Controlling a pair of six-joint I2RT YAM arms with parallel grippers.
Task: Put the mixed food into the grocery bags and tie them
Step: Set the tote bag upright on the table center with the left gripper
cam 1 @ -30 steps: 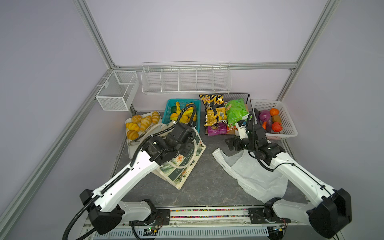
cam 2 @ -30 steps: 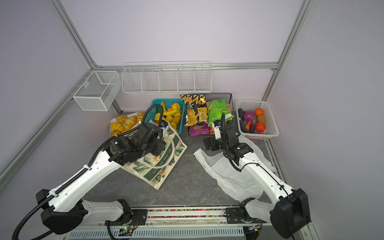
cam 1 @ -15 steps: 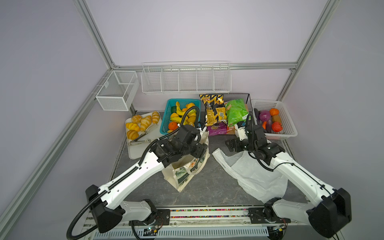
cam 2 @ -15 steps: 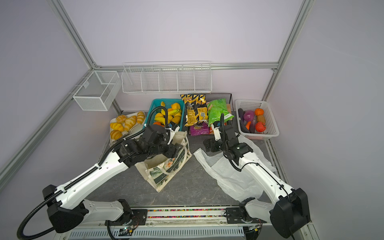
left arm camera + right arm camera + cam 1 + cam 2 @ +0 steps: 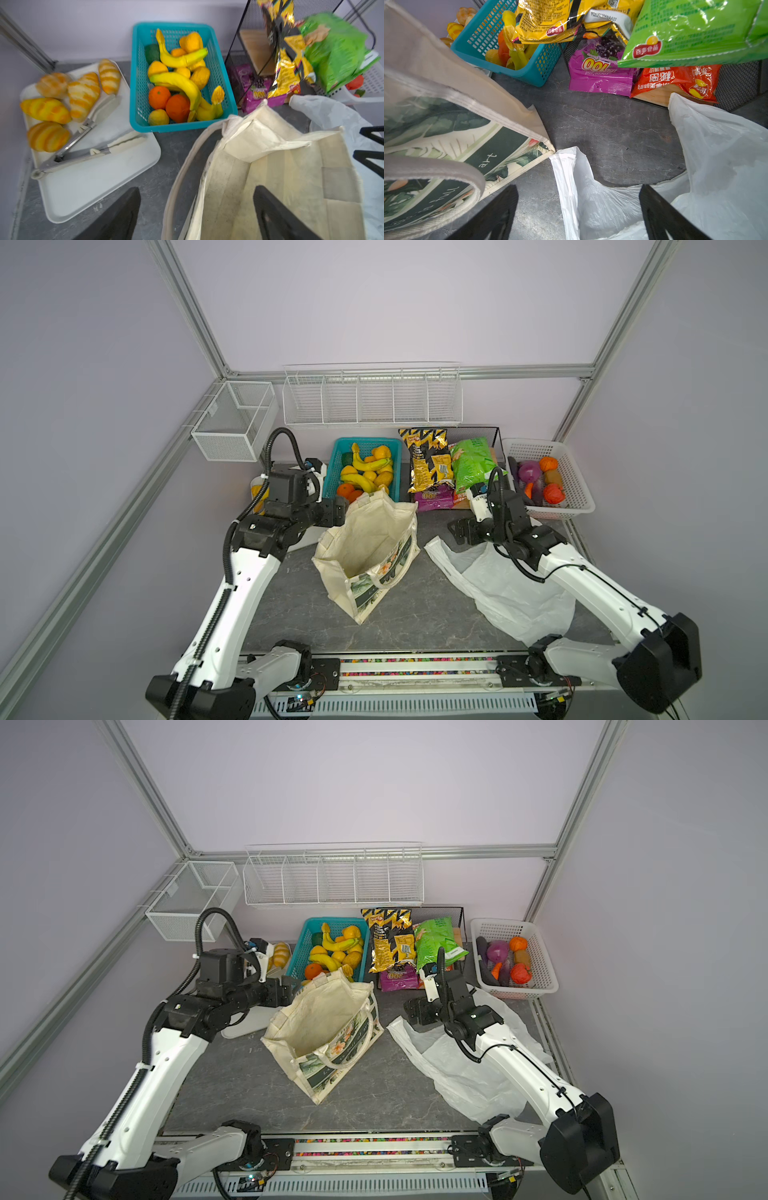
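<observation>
The cream canvas tote (image 5: 365,547) (image 5: 322,1025) stands in the middle of the table with its mouth open upward. At its rear left rim is my left gripper (image 5: 340,510) (image 5: 195,193), open. One finger is outside the tote, the other over its mouth, with the rim and strap loose between them. The white plastic bag (image 5: 507,593) (image 5: 716,166) lies flat on the right. My right gripper (image 5: 461,531) (image 5: 578,190) hangs open over its near handle. The black-and-yellow snack bag (image 5: 428,460) and green snack bag (image 5: 473,464) lean at the back. An orange-red round vegetable (image 5: 553,493) lies in the white basket (image 5: 579,506).
A teal basket (image 5: 332,464) of bananas and oranges stands behind the tote. A white tray (image 5: 93,187) at the back left holds bread rolls and tongs. Purple (image 5: 598,72) and red (image 5: 675,81) packets lie under the snack bags by a black mesh rack (image 5: 478,433). Wire baskets hang on the walls.
The tote has gone from lying flat to standing with its mouth open. My left gripper carried its edge rightward, then opened and let it go. The right arm has not moved.
</observation>
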